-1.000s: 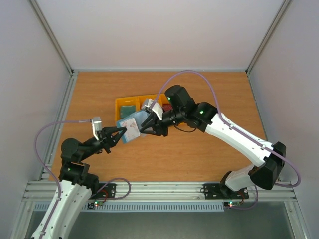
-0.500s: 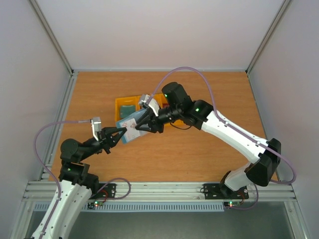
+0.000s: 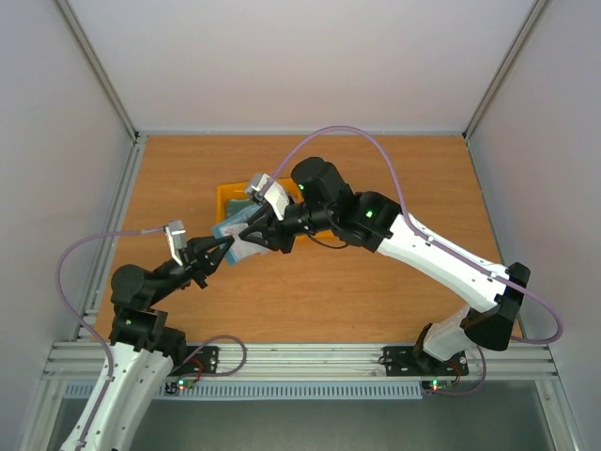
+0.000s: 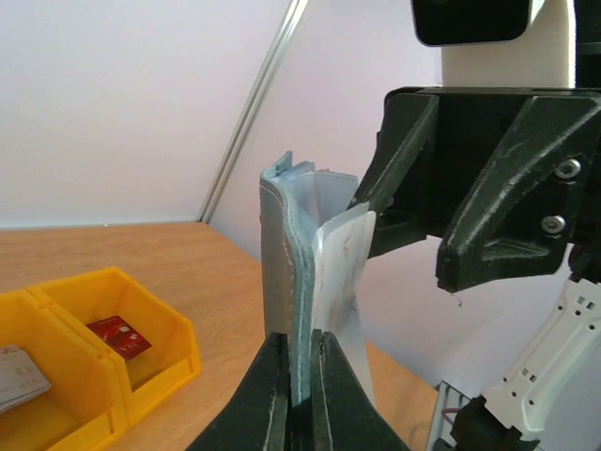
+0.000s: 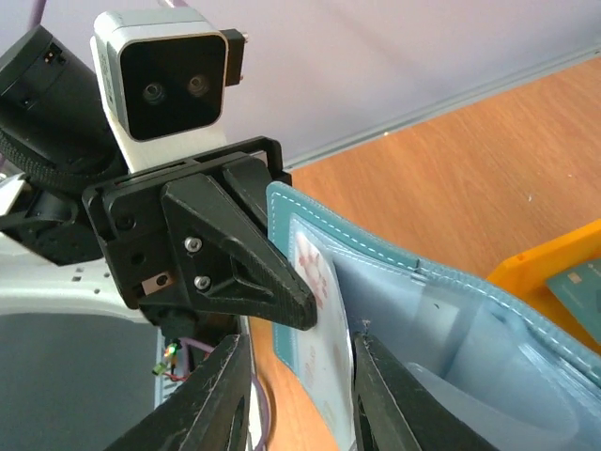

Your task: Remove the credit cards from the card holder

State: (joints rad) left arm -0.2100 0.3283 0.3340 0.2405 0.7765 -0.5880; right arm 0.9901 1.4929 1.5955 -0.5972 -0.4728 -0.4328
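The dusty-blue card holder (image 4: 286, 254) hangs in the air, and my left gripper (image 4: 300, 338) is shut on its lower edge. From above, the card holder (image 3: 233, 232) sits between my left gripper (image 3: 222, 248) and my right gripper (image 3: 252, 235). A whitish card (image 5: 324, 348) with pink print sticks out of its pocket. My right gripper (image 5: 300, 343) is open, with this card's edge between its fingers, close to the right finger (image 5: 376, 395). A red card (image 4: 117, 336) and a teal-green card (image 5: 577, 287) lie in the yellow bins.
The yellow bins (image 3: 228, 194) stand on the wooden table just behind the two grippers. Another pale card (image 4: 17, 371) lies in one compartment. White walls with metal rails close in the table on the left, right and back.
My right arm has reached further left, closing in on the card holder. The left gripper, with the card holder in it, has shifted slightly left as well.
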